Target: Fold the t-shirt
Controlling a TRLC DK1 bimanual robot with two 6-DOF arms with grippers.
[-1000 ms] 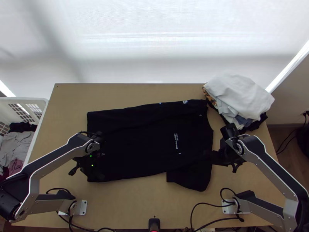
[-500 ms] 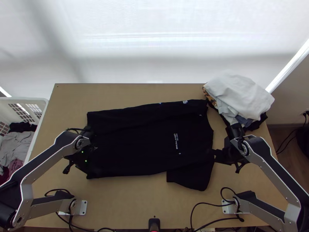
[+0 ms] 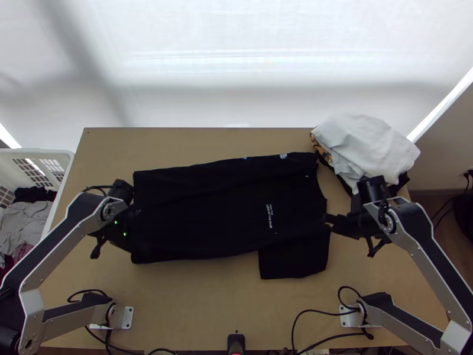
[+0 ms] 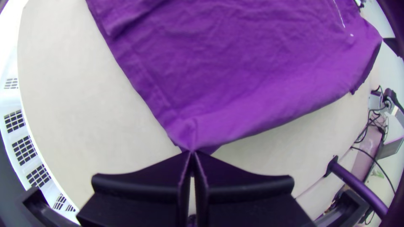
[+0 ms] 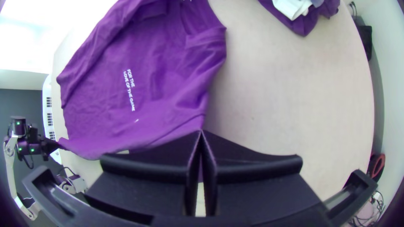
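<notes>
Evidently, the dark t-shirt is held between the two arms, its long axis running across the worktop from hem at the left to collar at the right. The hem's near corner is pinched by the left end effector; the shoulder end is pinched by the right end effector, both pairs of fingers being pressed together on cloth. Neither arm can be called nearer, since one end of the near side is held by each. The bulk of the garment is laid beyond that side, away from the bases, so the near side would probably need to be carried that way and lowered as one line. The near sleeve, left pointing at the bases, could be dragged crooked. Along the far side, a strip appears to be turned inward. A white basket is set beside the worktop's left edge; a clothes pile is stacked at the far right corner.
</notes>
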